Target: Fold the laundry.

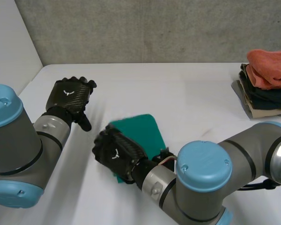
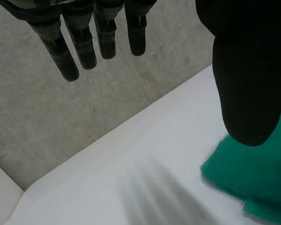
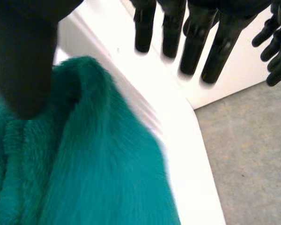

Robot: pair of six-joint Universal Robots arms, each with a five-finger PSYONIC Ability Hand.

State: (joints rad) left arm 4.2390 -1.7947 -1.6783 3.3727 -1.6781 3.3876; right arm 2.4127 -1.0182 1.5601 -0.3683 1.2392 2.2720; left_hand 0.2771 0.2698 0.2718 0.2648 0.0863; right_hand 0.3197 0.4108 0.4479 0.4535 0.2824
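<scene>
Green cloth (image 1: pixel 143 131), where does it lie?

It lies on the white table (image 1: pixel 178 89), about midway between the left and right edges and closer to the near edge than to the far one. Its far part lies flat and bare. Its near left part is under my right hand (image 1: pixel 117 152).

Does your right hand hold it?

No. In my right wrist view the fingers (image 3: pixel 192 42) are straight and reach past the edge of the cloth, over the bare table. The thumb is straight too, above a raised fold of the cloth. Nothing is pinched. Whether the palm touches the cloth, I cannot tell.

And your left hand?

My left hand (image 1: pixel 69 96) is apart from the cloth, toward the left edge of the table, with the back of the hand turned up. Its fingers (image 2: pixel 84 42) are straight and a little spread, the thumb is straight, and they hold nothing.

Is something else on the table?

Yes, a stack of folded laundry (image 1: pixel 264 91) at the right edge, well apart from both hands. It has an orange piece on top, dark pieces under it and a beige one at the bottom.
</scene>
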